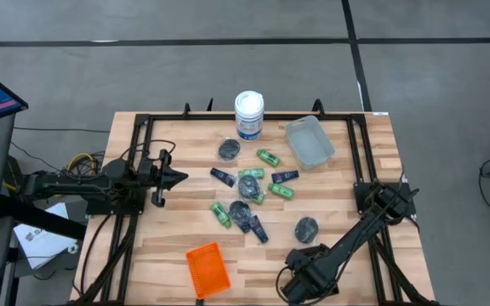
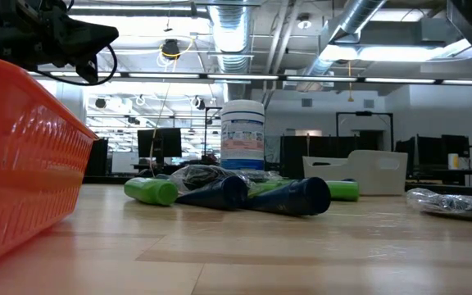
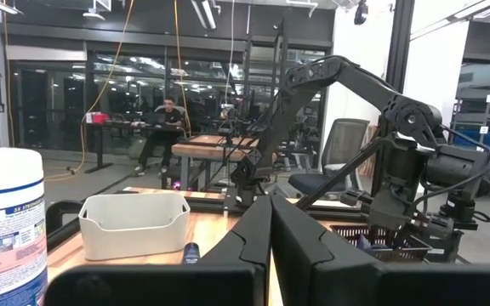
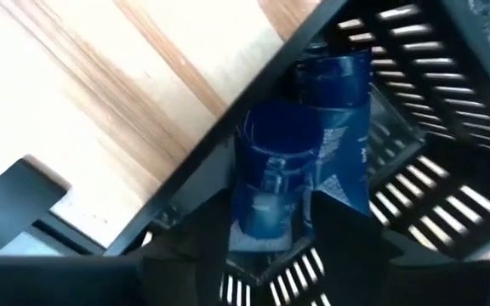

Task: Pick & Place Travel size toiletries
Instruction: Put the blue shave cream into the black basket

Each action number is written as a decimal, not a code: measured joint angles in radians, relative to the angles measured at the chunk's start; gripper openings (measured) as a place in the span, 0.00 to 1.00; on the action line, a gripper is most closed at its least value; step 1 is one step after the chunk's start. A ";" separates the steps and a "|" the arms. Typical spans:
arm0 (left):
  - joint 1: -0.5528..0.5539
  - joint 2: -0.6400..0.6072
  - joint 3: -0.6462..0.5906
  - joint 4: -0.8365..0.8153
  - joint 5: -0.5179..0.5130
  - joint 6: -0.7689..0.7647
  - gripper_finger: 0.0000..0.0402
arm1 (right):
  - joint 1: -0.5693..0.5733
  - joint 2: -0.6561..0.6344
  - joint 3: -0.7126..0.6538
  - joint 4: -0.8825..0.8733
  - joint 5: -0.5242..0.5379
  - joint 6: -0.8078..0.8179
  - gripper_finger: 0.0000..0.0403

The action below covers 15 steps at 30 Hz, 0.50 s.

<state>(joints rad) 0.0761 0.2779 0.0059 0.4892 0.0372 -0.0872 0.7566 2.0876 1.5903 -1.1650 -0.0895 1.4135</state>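
The right gripper (image 4: 270,255) hangs over a black slatted tray (image 4: 432,127), a dark blue tube (image 4: 270,178) between its fingers; whether gripped or released cannot be told. The left gripper (image 1: 173,177) waits clenched at the table's left.

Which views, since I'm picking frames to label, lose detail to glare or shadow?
Low view: bright ceiling lights backlight the scene, so the dark blue tubes read nearly black. Right wrist view: the bare table glares pale, while the black tray lies mostly in shadow. High view: evenly lit, with soft shadows only.

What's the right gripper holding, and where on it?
Dark blue tube sits at right gripper, above black tray; gripped or released, cannot tell. Left gripper empty.
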 joint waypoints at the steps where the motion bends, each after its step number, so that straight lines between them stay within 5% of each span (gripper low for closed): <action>1: 0.000 0.000 0.000 0.000 0.000 0.000 0.00 | -0.003 -0.003 0.010 -0.011 0.000 -0.002 0.42; 8: 0.000 0.005 0.000 0.006 0.000 0.000 0.00 | -0.030 -0.092 0.058 -0.139 0.064 -0.026 0.52; 15: 0.000 0.015 0.000 0.008 0.000 0.000 0.00 | -0.118 -0.180 0.062 -0.104 0.267 -0.112 0.51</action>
<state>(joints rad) 0.0761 0.2933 0.0061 0.4974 0.0374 -0.0870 0.6384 1.9078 1.6527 -1.2687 0.1771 1.3019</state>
